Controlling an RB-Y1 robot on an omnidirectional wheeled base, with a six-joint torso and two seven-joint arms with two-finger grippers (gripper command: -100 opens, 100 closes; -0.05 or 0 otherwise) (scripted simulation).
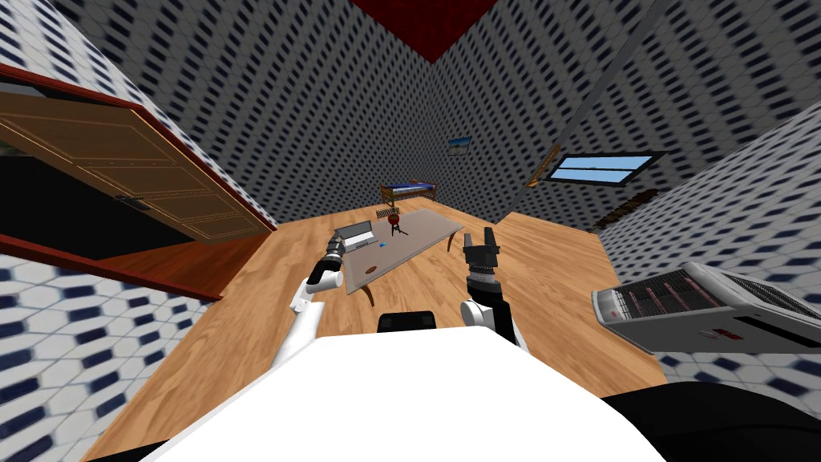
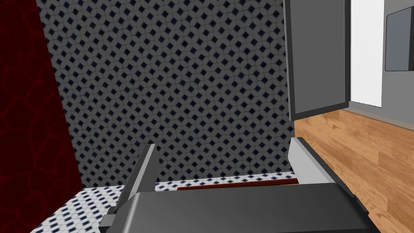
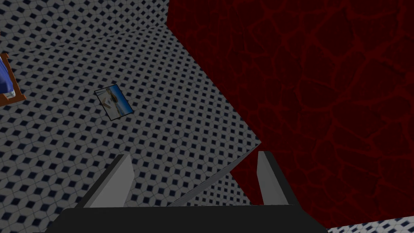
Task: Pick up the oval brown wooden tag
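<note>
The oval brown tag lies flat near the front edge of a low grey table on the wooden floor ahead of me. My left gripper hovers by the table's left front corner, a little left of the tag and apart from it. In the left wrist view the left gripper is open and holds nothing. My right gripper is raised to the right of the table, fingers pointing up. In the right wrist view the right gripper is open and holds nothing.
On the table stand a grey laptop-like box, a small blue item and a red object on a dark tripod. A wooden door stands open at left. A grey heater-like unit sits at right, a bed at the far wall.
</note>
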